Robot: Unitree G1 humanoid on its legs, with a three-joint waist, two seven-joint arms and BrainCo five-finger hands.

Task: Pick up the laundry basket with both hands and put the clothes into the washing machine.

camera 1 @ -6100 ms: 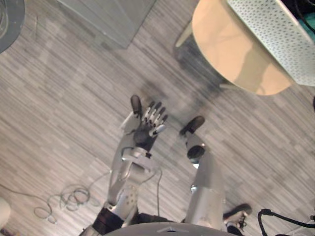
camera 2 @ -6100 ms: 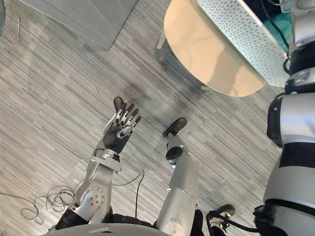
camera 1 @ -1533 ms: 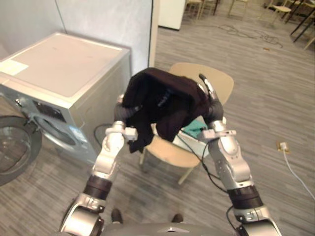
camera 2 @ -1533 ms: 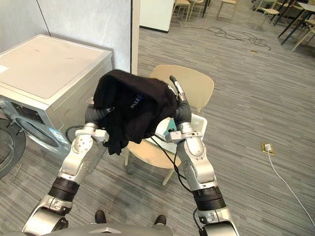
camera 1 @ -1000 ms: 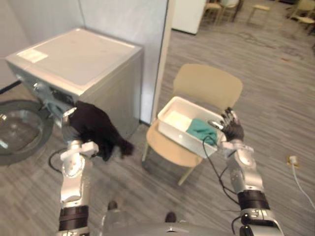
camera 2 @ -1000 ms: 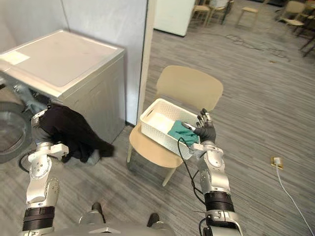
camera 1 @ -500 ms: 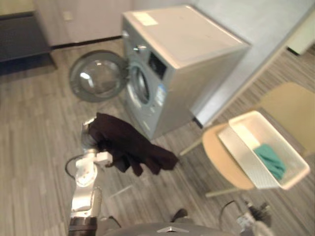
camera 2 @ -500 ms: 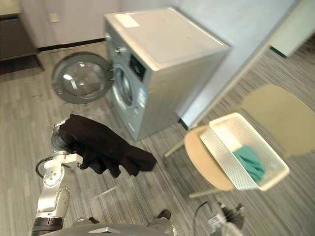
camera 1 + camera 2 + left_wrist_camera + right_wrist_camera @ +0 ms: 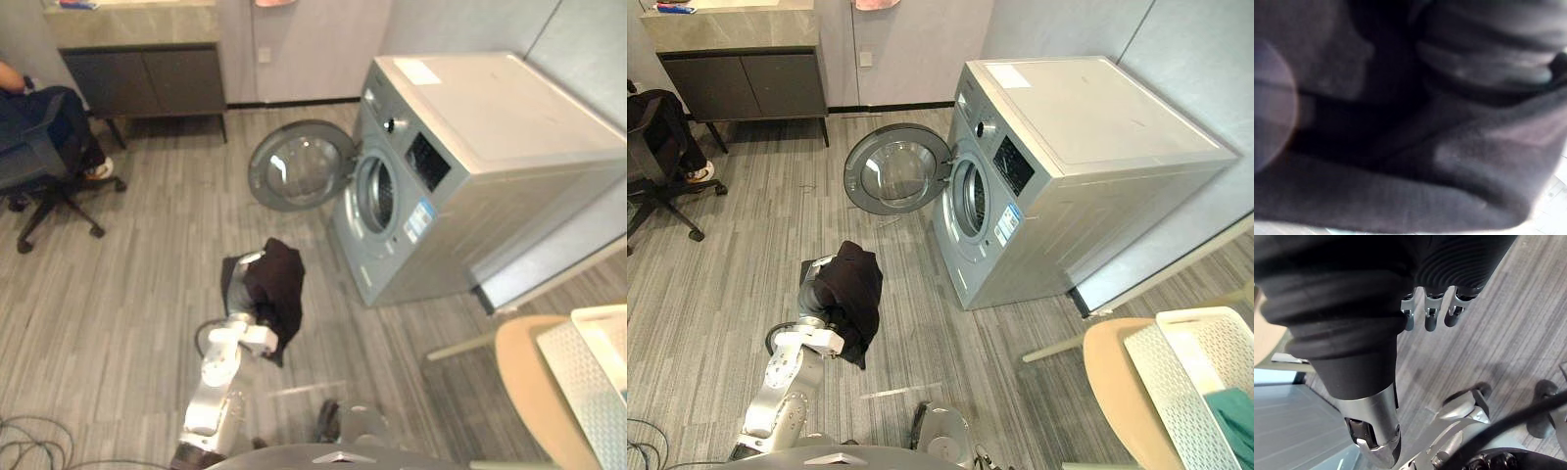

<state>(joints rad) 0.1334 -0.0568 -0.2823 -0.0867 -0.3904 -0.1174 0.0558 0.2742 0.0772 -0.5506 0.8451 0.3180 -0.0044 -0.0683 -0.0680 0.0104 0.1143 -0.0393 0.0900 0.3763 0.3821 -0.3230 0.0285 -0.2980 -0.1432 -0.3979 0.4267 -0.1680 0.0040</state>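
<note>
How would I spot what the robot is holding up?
Find the grey washing machine with its round door swung open. Before that door, a black garment hangs over the robot's left hand, the only limp dark cloth there.

We see grey plank floor (image 9: 715, 284) w/ a dark cabinet (image 9: 745, 83) (light top) at the pale wall (image 9: 921, 39), black office chair (image 9: 44, 147) nearby, tan chair (image 9: 1112, 377) opp. side.

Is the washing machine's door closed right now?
No, the round door of the washing machine stands swung wide open, off to one side of its front.
</note>
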